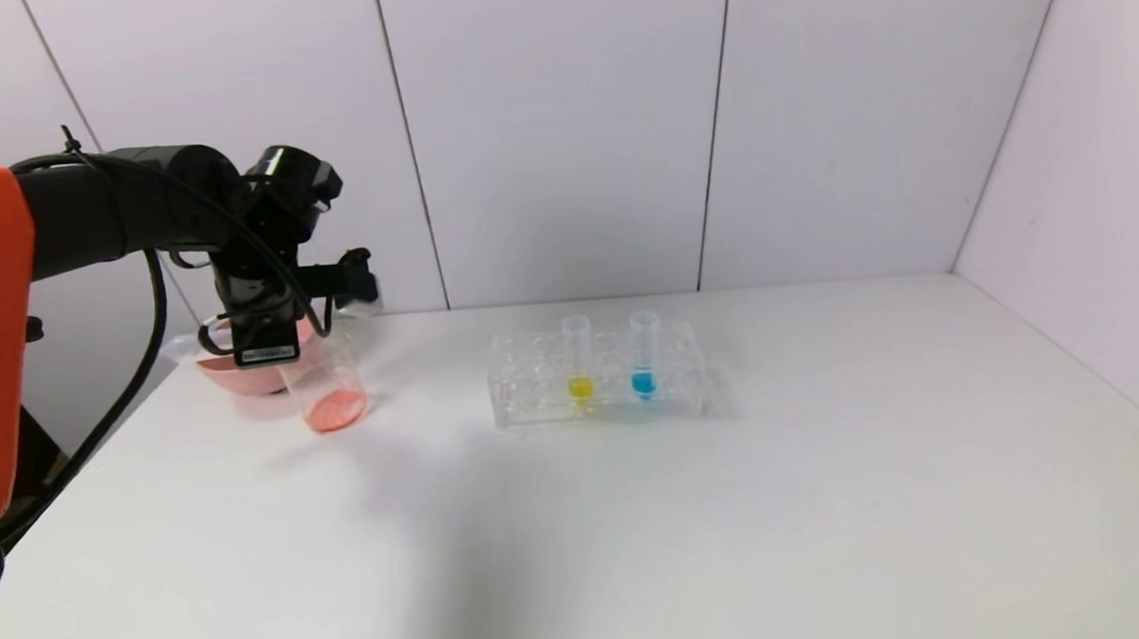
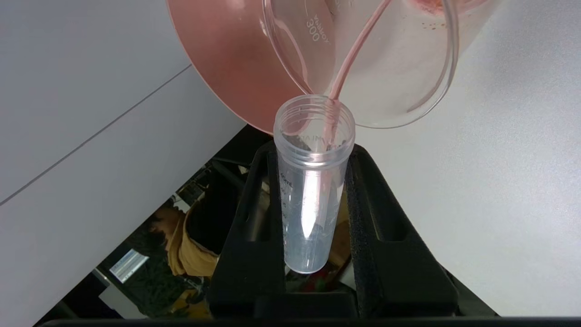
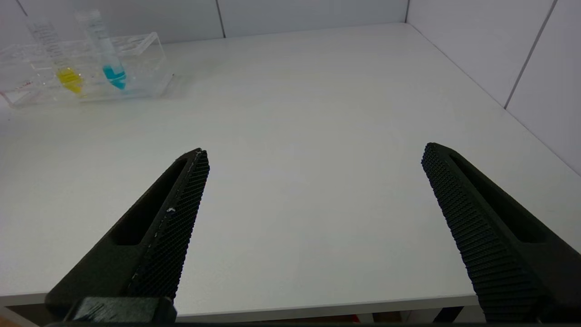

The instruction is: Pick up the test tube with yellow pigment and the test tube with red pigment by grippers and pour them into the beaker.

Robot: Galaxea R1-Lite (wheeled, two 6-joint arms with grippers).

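My left gripper is shut on the test tube with red pigment and holds it tipped with its mouth at the rim of the beaker. In the left wrist view a thin red stream runs from the tube's mouth into the beaker; the tube looks almost drained. The beaker holds pink-red liquid at its bottom. The test tube with yellow pigment stands upright in the clear rack; it also shows in the right wrist view. My right gripper is open and empty above the table's near edge.
A pink bowl sits right behind the beaker at the table's left edge. A blue-liquid tube stands in the rack beside the yellow one. White walls close the table's back and right sides.
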